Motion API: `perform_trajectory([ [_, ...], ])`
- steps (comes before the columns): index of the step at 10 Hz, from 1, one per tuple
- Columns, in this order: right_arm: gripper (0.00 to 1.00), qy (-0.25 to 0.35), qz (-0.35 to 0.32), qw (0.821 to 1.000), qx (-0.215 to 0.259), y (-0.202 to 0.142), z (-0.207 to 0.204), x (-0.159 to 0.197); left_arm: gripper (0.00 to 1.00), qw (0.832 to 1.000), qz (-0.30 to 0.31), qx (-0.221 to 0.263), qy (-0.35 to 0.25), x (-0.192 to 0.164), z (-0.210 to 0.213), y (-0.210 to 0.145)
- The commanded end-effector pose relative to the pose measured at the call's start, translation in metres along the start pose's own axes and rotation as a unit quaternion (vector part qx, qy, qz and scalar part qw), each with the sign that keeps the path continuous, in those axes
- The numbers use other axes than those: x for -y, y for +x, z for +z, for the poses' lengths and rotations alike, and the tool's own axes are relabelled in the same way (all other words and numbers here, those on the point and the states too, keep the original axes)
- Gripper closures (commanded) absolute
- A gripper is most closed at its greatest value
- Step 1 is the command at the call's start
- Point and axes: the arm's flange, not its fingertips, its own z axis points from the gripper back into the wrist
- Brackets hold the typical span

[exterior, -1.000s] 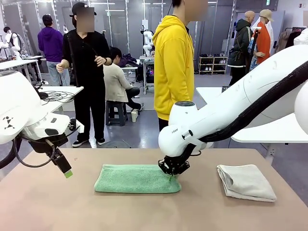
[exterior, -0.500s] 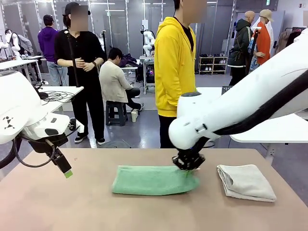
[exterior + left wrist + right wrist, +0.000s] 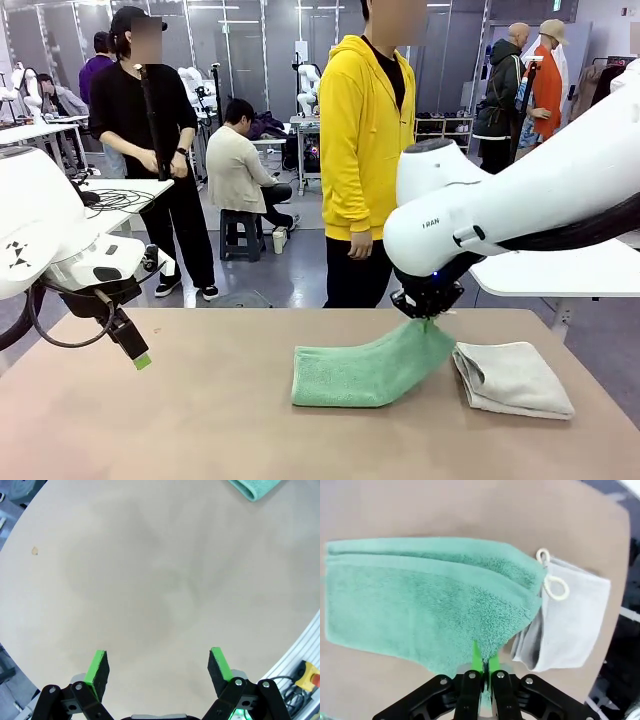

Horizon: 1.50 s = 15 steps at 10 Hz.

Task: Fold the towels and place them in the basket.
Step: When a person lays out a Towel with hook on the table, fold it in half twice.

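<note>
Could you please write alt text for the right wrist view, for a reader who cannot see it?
The right gripper, its green-padded fingers shut, pinches the near edge of a folded green towel lying on a tan table. The towel's corner, with its cream loop, overlaps a folded off-white towel beside it.

A person in a yellow hoodie [image 3: 360, 130] stands at the centre of the front view, behind the brown table [image 3: 200, 430]. At the upper left of that view, a person in black [image 3: 150, 130] stands, and another one sits on a stool [image 3: 240, 235].
</note>
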Motion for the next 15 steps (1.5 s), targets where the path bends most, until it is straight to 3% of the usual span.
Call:
perform_trajectory([
  [1, 1.0, -0.008, 0.029, 0.999, 0.015, 0.012, 0.011, -0.021, 0.0, 1.0, 0.003, -0.003, 0.008, -0.002, 0.0, 0.004],
  [9, 1.0, 0.062, 0.088, 0.994, -0.027, 0.039, -0.006, -0.129, 0.0, 1.0, 0.003, -0.003, 0.008, -0.002, 0.0, 0.004],
  [15, 1.0, 0.072, 0.129, 0.986, -0.078, 0.045, -0.041, -0.193, 0.0, 1.0, 0.003, -0.003, 0.008, -0.002, 0.0, 0.004],
])
